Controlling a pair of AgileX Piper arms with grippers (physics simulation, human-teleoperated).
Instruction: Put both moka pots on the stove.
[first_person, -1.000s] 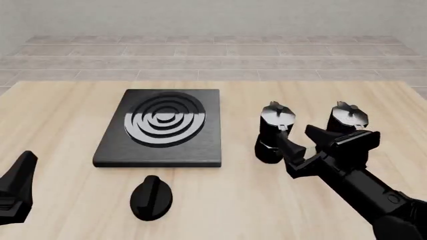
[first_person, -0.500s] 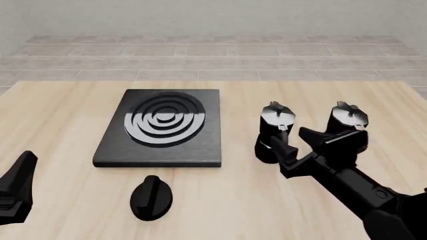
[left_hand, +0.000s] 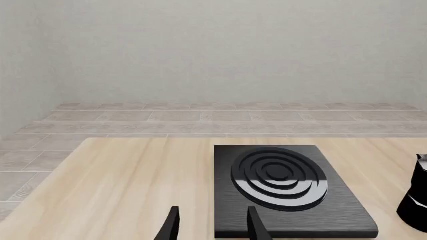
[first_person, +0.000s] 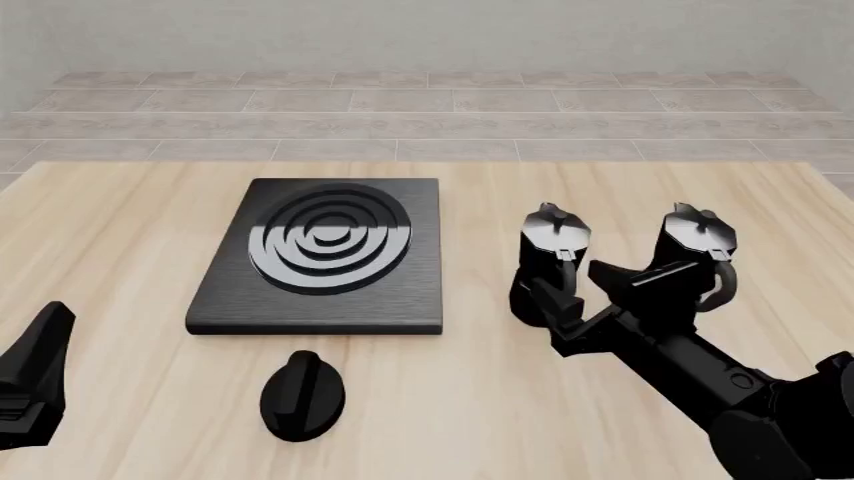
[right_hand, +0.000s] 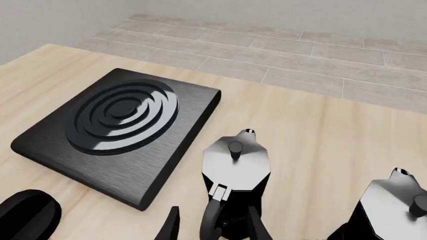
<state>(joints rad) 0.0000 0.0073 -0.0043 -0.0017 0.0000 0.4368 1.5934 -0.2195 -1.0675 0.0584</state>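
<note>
Nearest the camera in the front view, the left gripper (first_person: 34, 385) waits at the table's near left corner, no different from a second ago; its own camera shows the two fingertips (left_hand: 172, 229) apart with nothing between them. The right gripper (first_person: 597, 292) has slid left and a little forward over the last second, and its open fingers now reach toward the handle of the nearer pot (first_person: 547, 262). That suggests the grasp on the first pot is about to begin; nothing is lifted yet.

Just beyond the near edge sits a low round knob (first_person: 302, 394). Farther back lies the stove (first_person: 320, 258), its rings bare. Both pots stand on the table (first_person: 120, 230) to the stove's right, the second pot (first_person: 694, 245) farther right still.

The right wrist view shows what the front view hides: the pot's handle (right_hand: 214, 210) lies between the spread fingertips (right_hand: 252, 225), not yet squeezed. The left wrist view catches only a sliver of one pot.
</note>
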